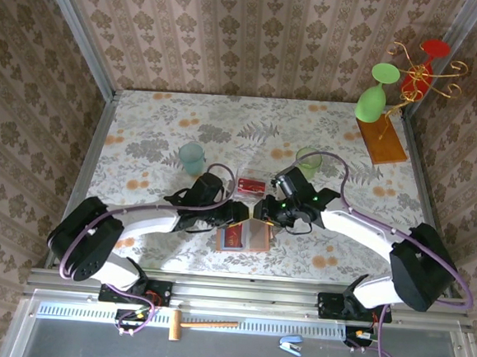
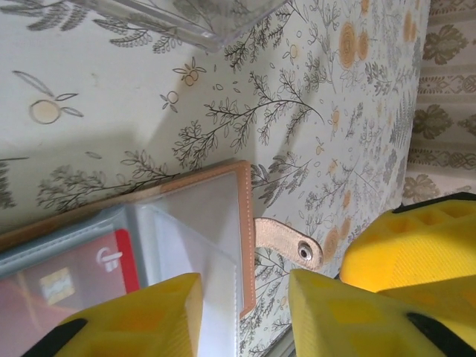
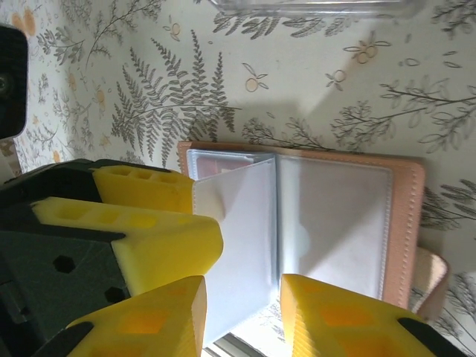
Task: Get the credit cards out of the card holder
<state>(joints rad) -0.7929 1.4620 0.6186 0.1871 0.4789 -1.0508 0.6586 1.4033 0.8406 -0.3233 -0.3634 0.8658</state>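
Starting at the left, check the left gripper (image 2: 242, 318). It hangs over the far edge of the card holder (image 2: 244, 223) with its jaws spread. The holder's tan border and bare table (image 1: 144, 121) lie under the gap, and it pinches nothing.

Locate the card holder at the near middle of the table, lying open and flat, with its snap strap (image 2: 291, 242) sticking out to one side. One red credit card (image 2: 82, 271) sits inside a clear pocket, fully seated. Treat this card as not yet extracted.

Just beyond the holder stands a small clear box (image 1: 251, 184) with red contents. You cannot tell from here whether these are cards.

Move on to the right gripper (image 3: 244, 320). Its jaws stand apart, and a clear sleeve leaf (image 3: 238, 238) rises into the gap between them. No clamp on the leaf is visible. One finger of the left gripper touches the same leaf at its upper corner.

Judge the task as partly open at best. The holder is unfolded and the leaves are being parted, but at least one card must be drawn out.
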